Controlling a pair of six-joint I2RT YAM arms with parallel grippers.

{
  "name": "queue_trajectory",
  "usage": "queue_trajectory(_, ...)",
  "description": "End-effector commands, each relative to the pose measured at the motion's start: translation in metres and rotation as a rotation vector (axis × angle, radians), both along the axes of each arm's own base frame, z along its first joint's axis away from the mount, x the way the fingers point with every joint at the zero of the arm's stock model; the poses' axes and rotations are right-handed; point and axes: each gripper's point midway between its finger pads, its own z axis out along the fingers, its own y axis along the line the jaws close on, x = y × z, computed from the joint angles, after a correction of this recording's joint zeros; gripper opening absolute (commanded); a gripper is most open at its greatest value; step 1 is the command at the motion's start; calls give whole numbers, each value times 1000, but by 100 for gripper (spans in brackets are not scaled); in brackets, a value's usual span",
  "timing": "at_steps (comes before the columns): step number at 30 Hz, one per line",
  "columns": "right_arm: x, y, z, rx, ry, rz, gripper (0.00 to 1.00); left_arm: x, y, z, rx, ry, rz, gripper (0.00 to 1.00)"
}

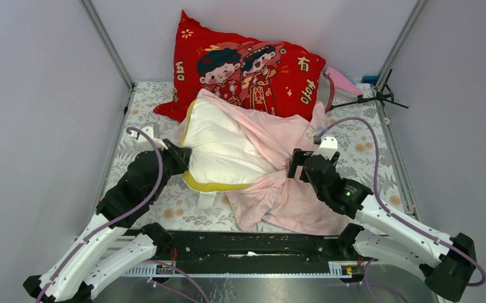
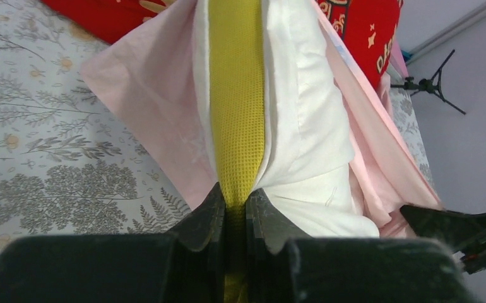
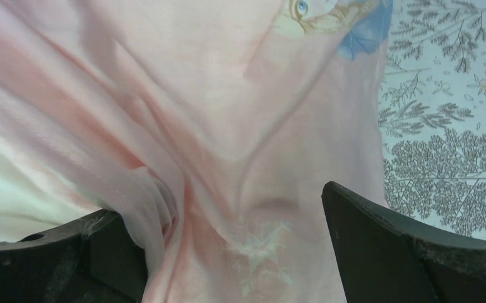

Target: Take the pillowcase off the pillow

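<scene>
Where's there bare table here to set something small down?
Bare patches: the table's right strip beside the pillowcase, nearer than the tripod; the far-left corner beside the red cushion. Crowded: the middle, filled by the pillow and pillowcase.

We look down from high behind the near edge over the whole table [image 1: 142,98]. Our left wrist view faces forward, very close on the pillow [image 2: 237,95]; our right wrist view nearly touches the pillowcase [image 3: 228,126]. All three share that pink fabric.
</scene>
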Motion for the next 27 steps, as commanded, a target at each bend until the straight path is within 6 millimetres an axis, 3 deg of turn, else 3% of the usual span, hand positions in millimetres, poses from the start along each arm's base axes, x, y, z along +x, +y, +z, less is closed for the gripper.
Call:
queue_trajectory(1,9,-10,31,20,-133,11,100,20,-27,19,-35,-82,-82,0)
queue_trajectory(7,15,11,69,103,-221,93,100,18,-103,-36,-24,127,-428,0)
queue_trajectory(9,18,17,74,98,-220,108,100,0,-134,-50,-60,174,-629,0)
queue_trajectory(11,20,22,76,97,-213,121,100,-29,-162,-51,-80,198,-839,0)
queue_trajectory(13,22,29,74,97,-200,142,100,-44,-174,-54,-14,189,-886,0)
queue_trajectory(14,22,32,70,95,-190,154,100,-48,-175,-56,32,177,-875,3)
queue_trajectory(16,23,38,66,98,-177,174,99,-39,-161,-59,90,179,-775,21)
queue_trajectory(19,23,46,59,102,-150,204,100,-18,-132,-60,134,168,-570,65)
queue_trajectory(21,22,52,56,101,-134,230,100,-7,-112,-63,147,182,-431,89)
queue_trajectory(27,21,64,50,74,-104,303,100,20,-81,-79,88,265,-270,99)
